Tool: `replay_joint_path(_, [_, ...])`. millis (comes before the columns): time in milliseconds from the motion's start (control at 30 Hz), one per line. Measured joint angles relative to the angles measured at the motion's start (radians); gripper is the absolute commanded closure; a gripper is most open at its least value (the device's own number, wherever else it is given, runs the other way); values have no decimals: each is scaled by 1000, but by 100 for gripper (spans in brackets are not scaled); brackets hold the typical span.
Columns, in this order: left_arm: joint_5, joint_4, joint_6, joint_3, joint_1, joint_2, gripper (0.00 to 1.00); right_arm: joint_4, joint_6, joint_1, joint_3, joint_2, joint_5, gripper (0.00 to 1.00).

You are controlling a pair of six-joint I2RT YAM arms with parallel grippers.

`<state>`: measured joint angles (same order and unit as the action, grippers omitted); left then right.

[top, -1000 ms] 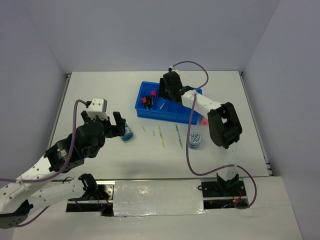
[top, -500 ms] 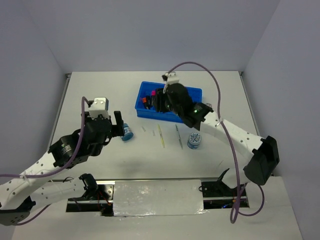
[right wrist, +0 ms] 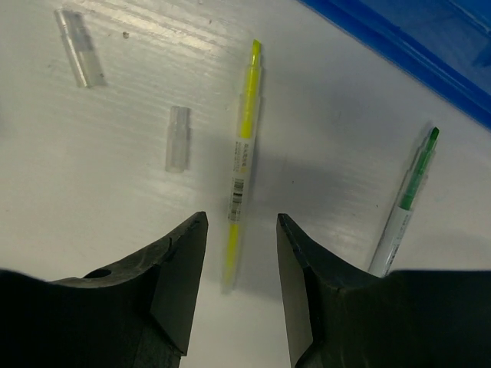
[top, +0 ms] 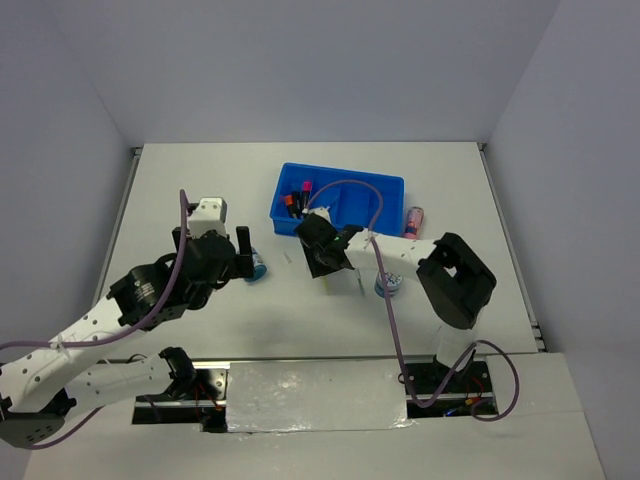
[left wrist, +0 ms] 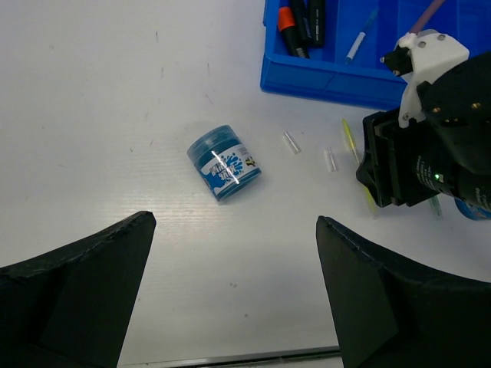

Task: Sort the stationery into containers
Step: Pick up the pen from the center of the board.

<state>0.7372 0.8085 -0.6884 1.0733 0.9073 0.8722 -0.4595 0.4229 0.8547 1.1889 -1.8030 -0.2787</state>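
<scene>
- Between the jaws of the right end effector [right wrist: 240, 218], what lies there?
- Yellow pen [right wrist: 242, 161], flat on the surface [right wrist: 92, 192], its length running twelve to six; the jaws stand half apart, one on each side of its lower end, gripping nothing.
- And the risk?
- I judge the grip would land near the pen's tail, so it may tip or swing on lifting; a closing jaw could also push so thin a thing aside; the green pen [right wrist: 406, 203] lies near at three o'clock and two clear caps [right wrist: 176, 138] at ten, and either could be nudged.
- Left side?
- Left end effector [left wrist: 234, 222] gapes wide, holding nothing; the blue-white jar [left wrist: 224, 162] sits at its twelve o'clock, seemingly on its side; a glancing touch may send it rolling.
- Room to move?
- Blue tray [top: 392, 190] stands at twelve o'clock of both pens, its near wall close; the two arms crowd mid-surface, so crossing paths worries me; the second jar [top: 390, 282] and pink tube [top: 413, 218] lie between two and four o'clock; open surface spreads toward nine.
</scene>
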Motion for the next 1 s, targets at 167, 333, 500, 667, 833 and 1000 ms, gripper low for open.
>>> replay_joint_path(167, [-24,0,0,-5,-1,10,1,7,0,-27,6,-48,32,56])
replay_joint_path(333, [-47,-2,0,-27,-1,22,1,15,-1,-33,6,-64,58,67])
replay_joint_path(500, [-61,-6,0,-35,-1,28,1,40,3,-45,3,-77,85,85])
replay_joint_path(667, [-67,-22,-8,-35,-2,83,1,77,14,-55,-33,-53,106,100])
replay_joint_path(833, [-103,-48,-53,-35,-2,168,1,91,32,-54,-129,42,104,100])
replay_joint_path(1000, [-154,-135,-117,-34,-2,295,1,-4,64,-52,-259,405,69,100])
